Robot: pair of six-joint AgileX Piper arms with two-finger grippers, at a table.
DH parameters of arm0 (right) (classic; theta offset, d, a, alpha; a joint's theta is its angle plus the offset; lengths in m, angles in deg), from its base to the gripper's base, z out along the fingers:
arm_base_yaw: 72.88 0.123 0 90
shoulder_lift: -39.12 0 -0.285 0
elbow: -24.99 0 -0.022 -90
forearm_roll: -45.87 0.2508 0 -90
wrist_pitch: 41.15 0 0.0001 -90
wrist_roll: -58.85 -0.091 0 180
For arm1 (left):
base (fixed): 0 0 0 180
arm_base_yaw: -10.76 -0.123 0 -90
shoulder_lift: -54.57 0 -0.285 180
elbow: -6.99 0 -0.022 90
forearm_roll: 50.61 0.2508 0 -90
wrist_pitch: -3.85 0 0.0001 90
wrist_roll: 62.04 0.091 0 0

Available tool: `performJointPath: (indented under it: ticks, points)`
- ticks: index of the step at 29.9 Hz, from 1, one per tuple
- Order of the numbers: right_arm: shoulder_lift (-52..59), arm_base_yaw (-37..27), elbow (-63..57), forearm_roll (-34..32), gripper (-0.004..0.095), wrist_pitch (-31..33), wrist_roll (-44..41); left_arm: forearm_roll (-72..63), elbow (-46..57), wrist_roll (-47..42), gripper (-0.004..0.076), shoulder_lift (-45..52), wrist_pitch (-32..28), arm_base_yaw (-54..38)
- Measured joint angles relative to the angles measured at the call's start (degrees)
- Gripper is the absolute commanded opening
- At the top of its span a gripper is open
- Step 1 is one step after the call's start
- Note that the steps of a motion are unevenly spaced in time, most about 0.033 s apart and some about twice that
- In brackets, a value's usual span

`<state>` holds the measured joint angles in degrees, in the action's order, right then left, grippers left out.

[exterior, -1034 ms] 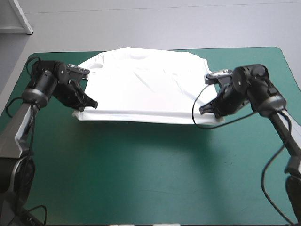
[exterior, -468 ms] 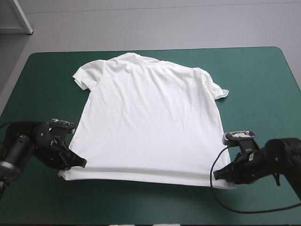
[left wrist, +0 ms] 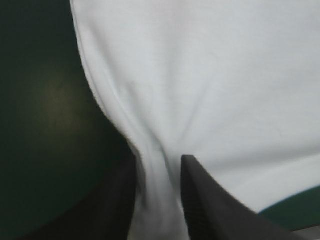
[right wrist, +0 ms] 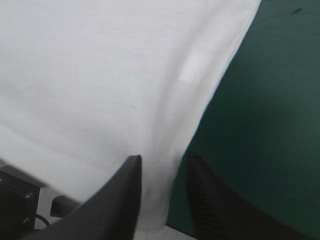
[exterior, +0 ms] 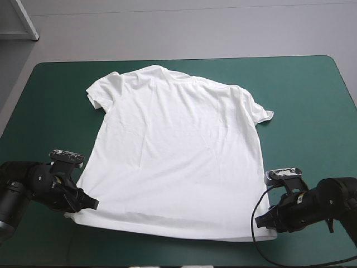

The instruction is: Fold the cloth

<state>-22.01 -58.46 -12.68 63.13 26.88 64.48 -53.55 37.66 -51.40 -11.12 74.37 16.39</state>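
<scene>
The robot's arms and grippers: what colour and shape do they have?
The left arm and the right arm are black, with rounded, drum-like joint housings. The left gripper and the right gripper each have two broad black fingers, curved like fins and narrowing to a tip.

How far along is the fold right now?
Done: the T-shirt lies spread flat on the teal-green cover, collar toward the far edge, both sleeves out. In hand: the left gripper and the right gripper are each opening to let go of a hem corner by the table's near edge. Left: all the folding; no doubled layer shows yet.
</scene>
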Motion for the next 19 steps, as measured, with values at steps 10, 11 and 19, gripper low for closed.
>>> performJointPath:
  ticks: [10,11,19]
  points:
    - [0.0,0.0,1.1,-3.6,0.0767,-0.4,0.8,1.3,0.1,-0.9,0.0564,0.0,-0.5,0.0]
    - [0.0,0.0,1.6,-3.9,0.0767,-0.4,0.6,1.7,0.1,-1.0,0.0564,0.0,-1.4,0.0]
    - [0.0,0.0,6.9,-4.3,0.0766,0.1,-2.8,2.9,-2.4,-1.9,0.0564,-3.9,-16.1,0.0]
